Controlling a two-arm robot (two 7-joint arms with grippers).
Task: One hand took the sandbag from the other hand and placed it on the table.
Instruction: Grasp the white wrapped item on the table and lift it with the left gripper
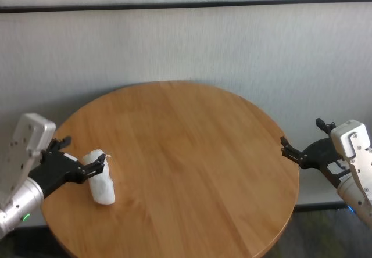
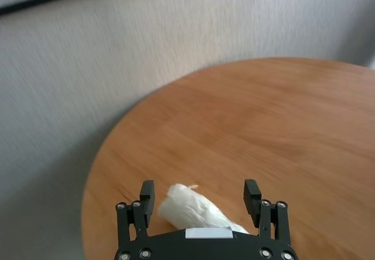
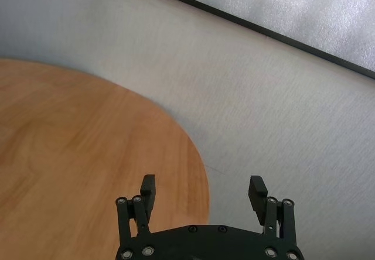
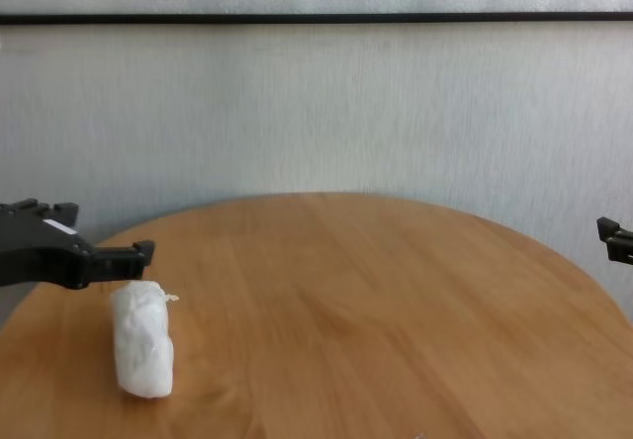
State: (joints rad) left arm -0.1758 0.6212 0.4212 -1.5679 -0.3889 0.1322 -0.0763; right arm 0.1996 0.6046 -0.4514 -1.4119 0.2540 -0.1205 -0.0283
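The white crinkled sandbag rests on the round wooden table near its left edge. It also shows in the chest view and in the left wrist view. My left gripper, on the green-lit arm, is open, with its fingers above the sandbag. My right gripper, on the blue-lit arm, is open and empty. It hovers off the table's right edge, far from the sandbag.
A grey wall with a dark horizontal strip runs behind the table. The rest of the tabletop is bare wood. Grey floor shows beyond the table's right edge.
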